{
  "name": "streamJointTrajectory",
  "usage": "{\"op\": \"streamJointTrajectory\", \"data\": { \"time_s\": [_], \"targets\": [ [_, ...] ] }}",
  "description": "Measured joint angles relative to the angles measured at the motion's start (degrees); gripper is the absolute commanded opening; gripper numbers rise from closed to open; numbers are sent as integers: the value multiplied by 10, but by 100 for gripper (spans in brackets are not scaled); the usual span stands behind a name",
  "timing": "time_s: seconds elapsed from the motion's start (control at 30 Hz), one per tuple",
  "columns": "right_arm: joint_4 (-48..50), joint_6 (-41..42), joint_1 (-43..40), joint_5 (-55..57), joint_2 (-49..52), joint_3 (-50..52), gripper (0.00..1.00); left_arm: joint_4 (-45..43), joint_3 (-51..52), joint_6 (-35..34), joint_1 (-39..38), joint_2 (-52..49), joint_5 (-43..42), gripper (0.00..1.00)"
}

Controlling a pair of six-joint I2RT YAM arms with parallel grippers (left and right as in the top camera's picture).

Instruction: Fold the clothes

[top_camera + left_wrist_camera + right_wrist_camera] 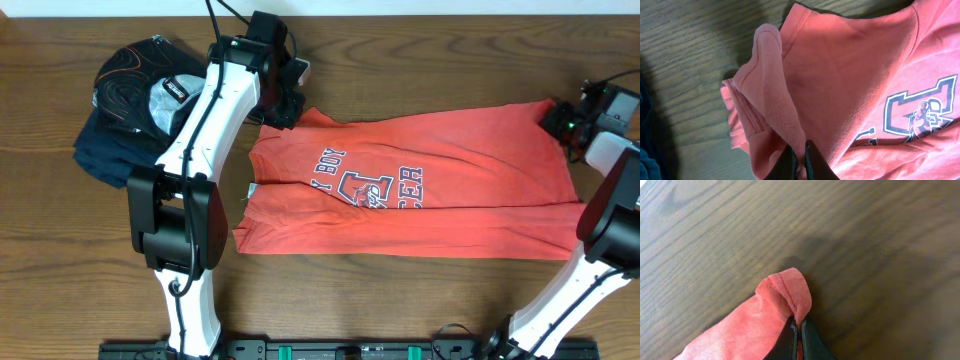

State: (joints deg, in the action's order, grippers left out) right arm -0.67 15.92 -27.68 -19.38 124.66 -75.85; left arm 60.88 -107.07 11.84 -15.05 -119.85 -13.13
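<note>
1. Check the grips. The left gripper [801, 151] has its jaws shut tight on a bunched fold of the coral-red T-shirt [450, 190], at the sleeve [771, 85]. The right gripper [799, 329] is likewise fully closed, pinching the hem corner [788, 291], which rolls over just ahead of its fingertips.

2. Locate the garment. The T-shirt lies spread on the wooden table [400, 320], and its long axis runs straight from one gripper to the other. From the left gripper the cloth extends to the right and back toward the arm bases. From the right gripper it extends to the left and back toward the bases. Beyond the right fingertips you see only bare wood.

3. Note the ends. The chest lettering [368, 186] sits nearer the left gripper; the plain hem end sits nearer the right. Each arm holds its own far corner, so neither is better placed than the other.

4. Judge the next move. The held far edge probably has to travel back toward the bases, across the short axis, to meet the near edge. Keep both grippers level so the edge between them stays taut and parallel to the long axis.

5. Mind the dark folded garments [115, 135] lying to the left of the left gripper, apart from the T-shirt.
</note>
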Motion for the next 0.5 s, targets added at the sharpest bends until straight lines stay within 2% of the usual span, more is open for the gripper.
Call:
{"op": "streamJointTrajectory", "data": {
  "time_s": [0.33,0.5],
  "targets": [
    [-67,5,-57,-19,-145,6,1,0,0,0,0,0,0,6],
    [-125,3,-66,-19,-158,5,1,27,0,0,0,0,0,6]
  ]
}}
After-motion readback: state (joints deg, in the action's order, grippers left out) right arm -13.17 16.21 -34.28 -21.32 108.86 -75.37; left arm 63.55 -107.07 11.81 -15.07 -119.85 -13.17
